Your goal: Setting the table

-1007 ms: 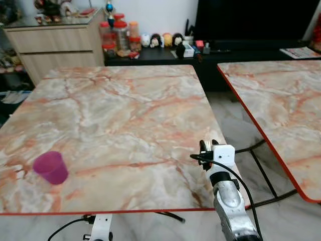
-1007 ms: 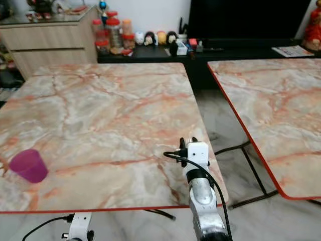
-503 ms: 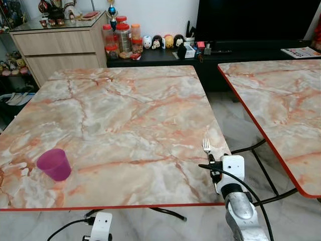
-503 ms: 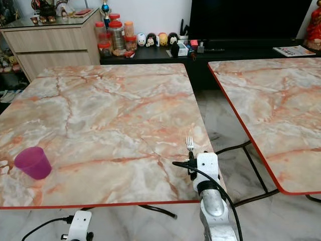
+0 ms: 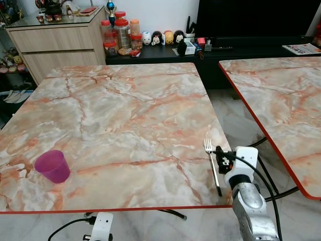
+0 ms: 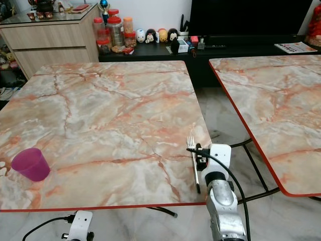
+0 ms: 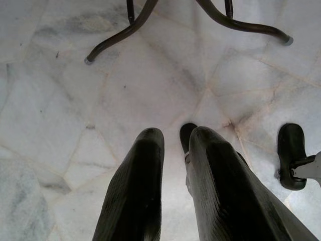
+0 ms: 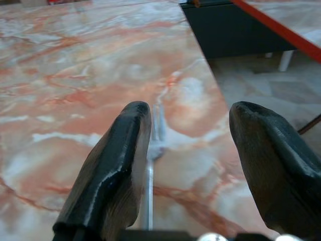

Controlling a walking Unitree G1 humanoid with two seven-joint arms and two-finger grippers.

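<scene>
Right gripper (image 8: pixel 188 165) spread above released fork (image 5: pixel 212 165); if withdrawn carelessly, fork could be knocked off table (image 5: pixel 125 115) edge.

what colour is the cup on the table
The cup is magenta-purple, clearest in the left eye view, near the table's front left corner.

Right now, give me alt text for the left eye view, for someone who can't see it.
A fork lies flat near the right front corner of a marble-patterned table, with the right gripper open just beside its handle. A purple cup stands upright near the table's left front corner, and a second matching table stands to the right.
</scene>
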